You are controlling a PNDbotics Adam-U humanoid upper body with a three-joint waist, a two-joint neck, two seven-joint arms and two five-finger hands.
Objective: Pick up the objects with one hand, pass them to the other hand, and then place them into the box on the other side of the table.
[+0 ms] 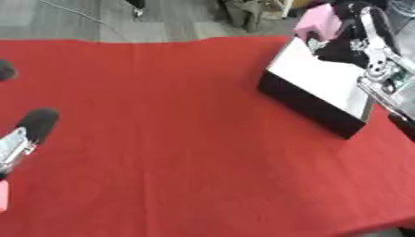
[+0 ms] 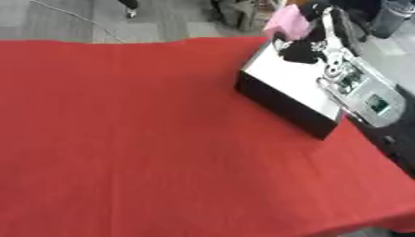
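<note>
While over box [image 2: 288, 88], right robot hand [image 2: 312, 44] grips pink object [image 2: 288, 21]

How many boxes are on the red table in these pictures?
1. The box, black-sided with a white inside, sits at the table's far right, under the right hand holding a pink object.

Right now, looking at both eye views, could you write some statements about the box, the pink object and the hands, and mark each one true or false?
1. The right hand holds a pink object. True.
2. The pink object lies on the red tablecloth. False: it is up in the right hand, at the far end of the box.
3. The box has black sides and a white inside. True.
4. The left hand holds the box. False: it is at the left edge, far from the box.
</note>
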